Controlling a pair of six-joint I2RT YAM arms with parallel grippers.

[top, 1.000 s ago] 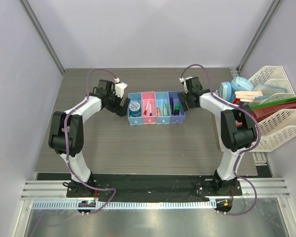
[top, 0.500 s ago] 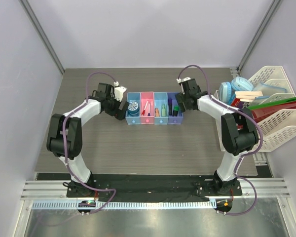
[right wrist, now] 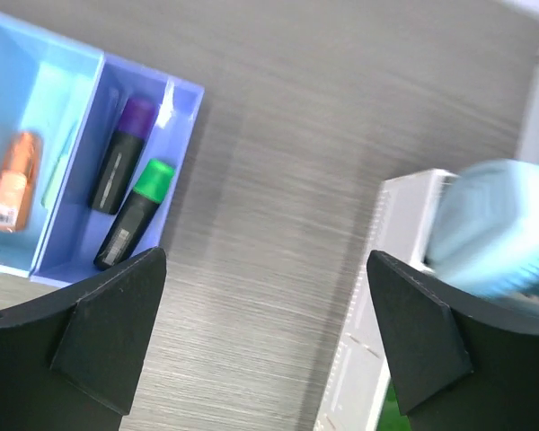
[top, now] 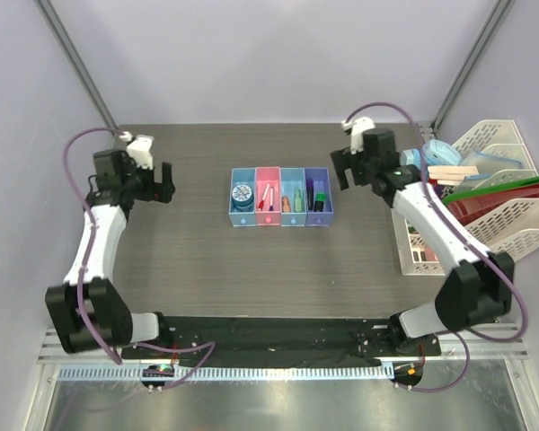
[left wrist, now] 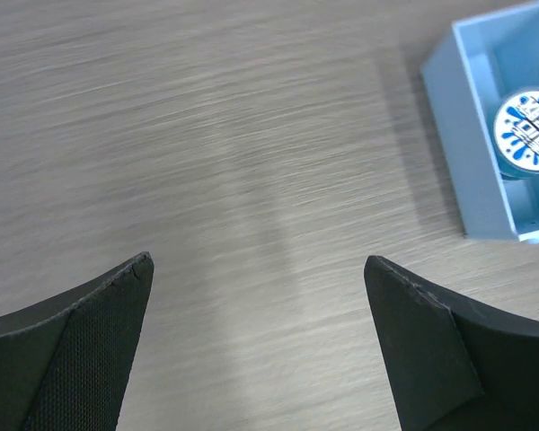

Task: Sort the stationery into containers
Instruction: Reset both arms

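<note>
Both of my pincers are spread wide and holding nothing. The left gripper (left wrist: 258, 261) hovers over bare table (top: 198, 260), well to the left of the bins. The right gripper (right wrist: 267, 254) hangs over the wood between the purple bin (right wrist: 184, 117) and the white mesh rack (top: 512, 233).

All the stationery I can find outside the white mesh rack sits inside the joined row of bins (top: 281, 222) at the middle of the table. The round blue disc (left wrist: 528, 130) lies flat in the blue bin (left wrist: 472, 135). White markers with one red and one purple cap are in the pink bin (top: 268, 171). A small orange piece (right wrist: 9, 193) is in the light-blue bin (right wrist: 36, 81), with something pale green beside it. The green-capped highlighter (right wrist: 135, 215) lies next to a purple-capped black marker (right wrist: 121, 162) in the purple bin. I see nothing loose on the wood, so I judge the sorting done or very nearly so.

If I have to lift anything again, I expect all of it to be light, stiff plastic with smooth skin. The pens are round and will likely roll or twist, so I would pinch across the barrel near its middle, not on the cap, which could pull off. The disc suits a grip across its rim. The small pieces are fiddly and lie close to the bin walls. The bins look light too and may slide if a finger nudges a wall.
</note>
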